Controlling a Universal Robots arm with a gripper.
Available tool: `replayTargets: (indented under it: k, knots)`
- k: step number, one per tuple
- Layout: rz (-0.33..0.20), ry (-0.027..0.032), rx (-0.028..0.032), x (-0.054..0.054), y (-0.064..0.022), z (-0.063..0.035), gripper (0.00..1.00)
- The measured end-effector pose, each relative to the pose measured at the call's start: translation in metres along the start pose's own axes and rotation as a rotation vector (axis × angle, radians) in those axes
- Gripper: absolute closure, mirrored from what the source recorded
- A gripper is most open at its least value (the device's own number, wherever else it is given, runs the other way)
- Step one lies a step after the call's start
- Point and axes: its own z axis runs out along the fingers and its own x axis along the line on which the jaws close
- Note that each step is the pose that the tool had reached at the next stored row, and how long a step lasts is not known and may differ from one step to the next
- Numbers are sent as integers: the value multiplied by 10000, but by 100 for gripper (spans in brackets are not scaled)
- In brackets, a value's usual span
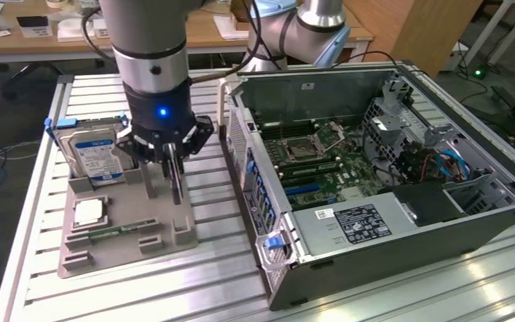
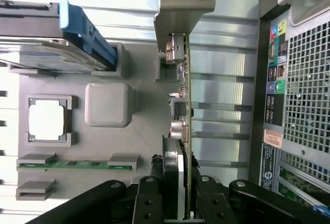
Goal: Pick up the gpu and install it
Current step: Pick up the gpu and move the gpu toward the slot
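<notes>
- Between the jaws of the gripper (image 2: 181,178), the gpu (image 2: 184,97) is clamped on edge. One finger is pressed to each face, so the thin board is gripped by its flat sides rather than by its parts.
- The card is kept upright over the grey fixture tray (image 2: 139,74), with its pale metal bracket (image 2: 178,7) at the end farthest from the grip. This is judged to be the attitude in which it is stored there.
- Whether its lower edge is seated in the tray's slot or lifted clear cannot be settled; it is probably at or just above the slot.
- Beside it on the tray, the hard drive (image 2: 36,48), a processor (image 2: 46,121) and a memory stick (image 2: 72,164) are each kept in a separate recess.
- At the exterior view's right, the open computer case (image 1: 508,201) is laid on its side, so the motherboard (image 1: 324,164) is exposed from above.
- Contact of the pads on the board is partly masked by the linkage, and the target expansion slot is hard to pick out.
</notes>
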Motion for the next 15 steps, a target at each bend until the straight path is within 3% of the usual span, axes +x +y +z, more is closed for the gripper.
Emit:
replayTargets:
  k: [3,4,5,7,12,15]
  knots:
    - [0,7,73,-2,6,-104,71]
    - [0,33,77,-3,6,-119,71]
    - [1,77,72,-3,7,-121,71]
    - [11,242,62,-2,7,-121,71]
    - [18,255,66,-2,8,-141,71]
    - [18,251,59,-3,14,-255,71]
